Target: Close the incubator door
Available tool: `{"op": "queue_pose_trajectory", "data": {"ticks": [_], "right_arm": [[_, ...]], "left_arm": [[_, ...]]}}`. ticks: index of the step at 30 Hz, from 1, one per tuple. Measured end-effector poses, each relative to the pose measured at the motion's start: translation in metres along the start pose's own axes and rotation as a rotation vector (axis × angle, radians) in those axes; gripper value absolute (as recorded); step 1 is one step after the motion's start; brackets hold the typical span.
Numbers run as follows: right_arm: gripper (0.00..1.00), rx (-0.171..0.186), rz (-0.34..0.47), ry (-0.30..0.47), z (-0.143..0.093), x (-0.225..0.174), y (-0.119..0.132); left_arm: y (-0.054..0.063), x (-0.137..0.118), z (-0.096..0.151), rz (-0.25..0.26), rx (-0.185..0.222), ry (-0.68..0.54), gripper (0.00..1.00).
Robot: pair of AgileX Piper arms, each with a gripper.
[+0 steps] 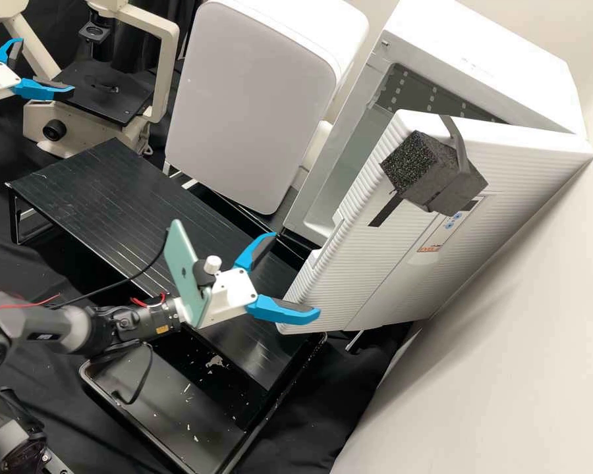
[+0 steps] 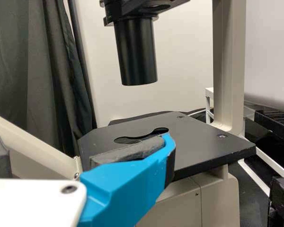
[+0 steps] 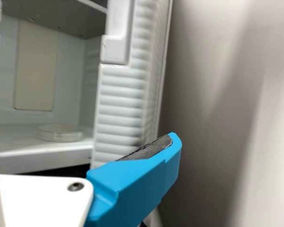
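Note:
In the high view, the incubator (image 1: 501, 76) has its white ribbed door (image 1: 389, 283) partly open, with a black foam block (image 1: 435, 174) strapped to the front. My right gripper (image 1: 295, 275) is open, its lower finger overlapping the door's free lower corner; contact cannot be told. In the right wrist view, the door's ribbed edge (image 3: 120, 111) rises beyond my right gripper (image 3: 83, 144), and a round clear dish (image 3: 60, 134) lies inside the incubator. At the upper left of the high view, my left gripper (image 1: 47, 66) stands open near the microscope. The left wrist view shows my left gripper (image 2: 83, 144) before the microscope stage (image 2: 203, 142).
A white rounded appliance (image 1: 250, 105) stands left of the incubator. The black slatted platform (image 1: 112, 210) lies before it, with a dark tray (image 1: 171, 395) nearer the front. A pale wall (image 1: 501, 349) runs close along the right. The microscope (image 1: 79, 131) stands at the back left.

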Motion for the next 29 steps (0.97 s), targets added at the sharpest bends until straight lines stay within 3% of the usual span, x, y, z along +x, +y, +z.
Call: {"op": "queue_pose_trajectory", "data": {"ticks": [4,12,17,22,29], "right_arm": [[1.0,0.015,0.004,-0.019,0.004,0.007,-0.002],[1.0,0.199,-0.068,0.118,-0.011,0.005,-0.005],[1.0,0.291,-0.172,0.253,-0.033,0.001,-0.01],[1.0,0.295,-0.252,0.396,-0.056,-0.006,-0.017],[1.0,0.345,-0.25,0.347,-0.058,-0.013,-0.022]], "left_arm": [[0.0,0.0,0.0,0.0,0.0,0.0,1.0],[0.0,0.0,0.0,0.0,0.0,0.0,1.0],[0.0,0.0,0.0,0.0,0.0,0.0,1.0],[0.0,0.0,0.0,0.0,0.0,0.0,1.0],[0.0,0.0,0.0,0.0,0.0,0.0,1.0]]}}
